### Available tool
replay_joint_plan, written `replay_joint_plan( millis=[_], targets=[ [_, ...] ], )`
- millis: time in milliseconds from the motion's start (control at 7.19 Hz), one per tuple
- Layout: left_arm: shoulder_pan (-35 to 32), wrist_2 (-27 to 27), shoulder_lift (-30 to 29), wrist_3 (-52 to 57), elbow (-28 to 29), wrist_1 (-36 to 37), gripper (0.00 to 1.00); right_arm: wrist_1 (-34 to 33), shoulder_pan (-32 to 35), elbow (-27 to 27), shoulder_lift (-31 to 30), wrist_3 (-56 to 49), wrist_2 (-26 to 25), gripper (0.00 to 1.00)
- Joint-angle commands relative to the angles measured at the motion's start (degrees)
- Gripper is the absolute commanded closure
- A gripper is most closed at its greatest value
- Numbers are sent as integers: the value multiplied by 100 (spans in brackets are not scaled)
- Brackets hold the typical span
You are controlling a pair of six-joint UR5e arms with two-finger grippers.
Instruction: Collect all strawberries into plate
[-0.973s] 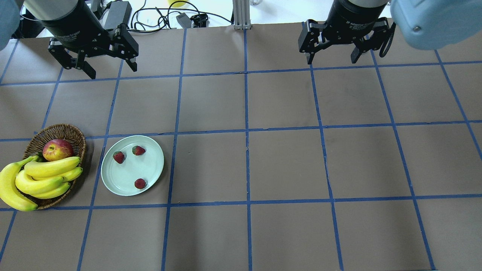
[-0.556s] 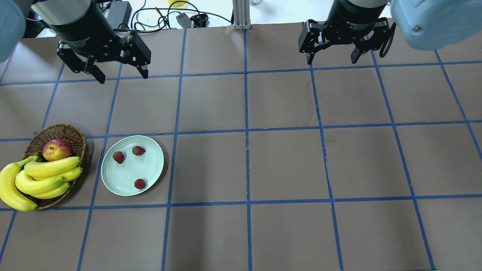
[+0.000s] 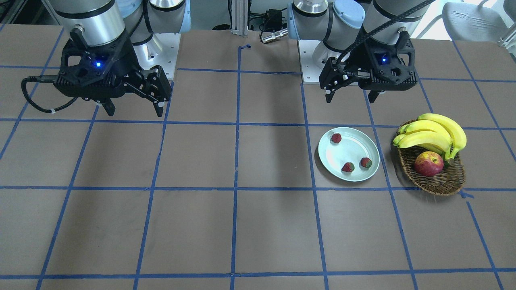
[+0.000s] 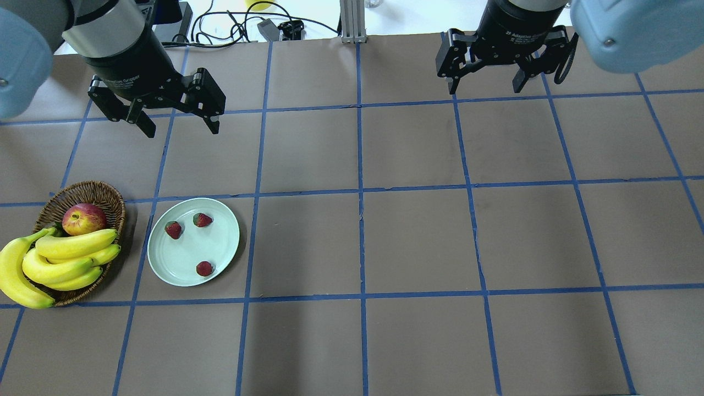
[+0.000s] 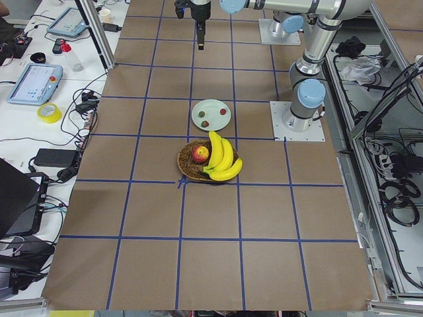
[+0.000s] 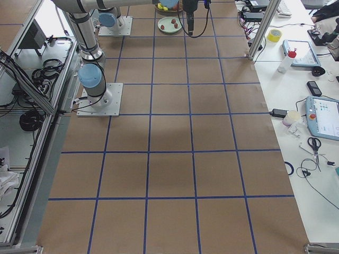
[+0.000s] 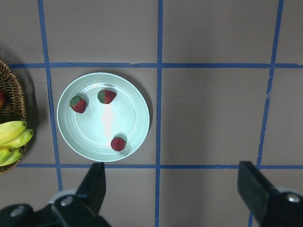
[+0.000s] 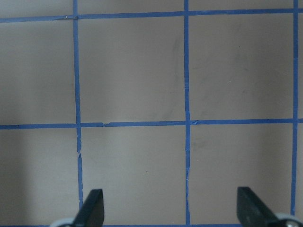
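Observation:
Three strawberries (image 4: 173, 229) (image 4: 202, 220) (image 4: 204, 268) lie inside the pale mint-green plate (image 4: 181, 256) at the table's left. They also show in the front view (image 3: 336, 138) (image 3: 348, 167) (image 3: 366, 162) and the left wrist view (image 7: 78, 104) (image 7: 107, 96) (image 7: 118, 144). My left gripper (image 4: 181, 129) is open and empty, raised above the table behind the plate (image 7: 90, 132). My right gripper (image 4: 487, 88) is open and empty, far to the right at the table's back edge.
A brown wicker basket (image 4: 107, 193) stands just left of the plate and holds a bunch of bananas (image 4: 66, 258) and a red-yellow apple (image 4: 83, 218). Cables and a power brick (image 4: 264, 25) lie beyond the table's back edge.
My left gripper has moved right and forward, nearer the plate, still open. The right arm, the plate and the strawberries have not moved.

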Motion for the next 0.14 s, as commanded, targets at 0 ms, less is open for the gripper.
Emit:
replay_joint_plan(
  millis=[0],
  targets=[
    [-1, 13, 6, 1, -16, -12, 0, 2, 0, 0, 0, -3, -4, 0]
  ],
)
